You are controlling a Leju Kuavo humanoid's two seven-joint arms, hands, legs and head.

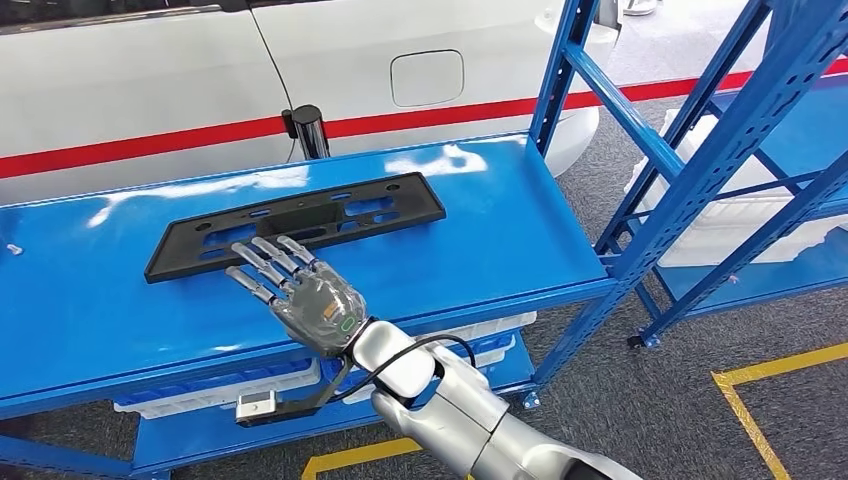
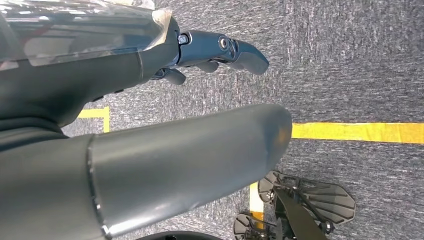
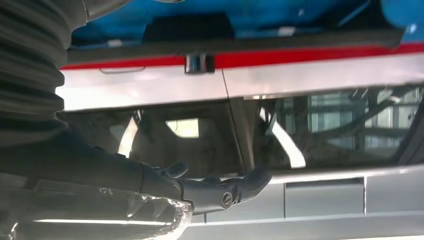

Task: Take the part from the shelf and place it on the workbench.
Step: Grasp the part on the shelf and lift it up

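The part [image 1: 300, 222] is a long black plastic bracket with slots. It lies flat on the blue top surface [image 1: 480, 230], toward its back left. My right hand [image 1: 300, 290] hovers low over that surface just in front of the part, fingers spread and straight. The fingertips reach the part's near edge; contact is unclear. It holds nothing. In the right wrist view the part [image 3: 250, 42] is a dark strip along the top, away from where the fingers [image 3: 225, 192] point. My left hand [image 2: 125, 70] hangs over the grey carpet with its fingers [image 2: 240, 50] extended and nothing in it.
A white car [image 1: 150, 80] with a red stripe stands close behind the blue surface. A black cylinder [image 1: 310, 130] rises at its back edge. Blue rack uprights [image 1: 700, 170] stand to the right. White bins [image 1: 470, 345] sit on the lower level. Yellow lines [image 1: 760, 400] mark the floor.
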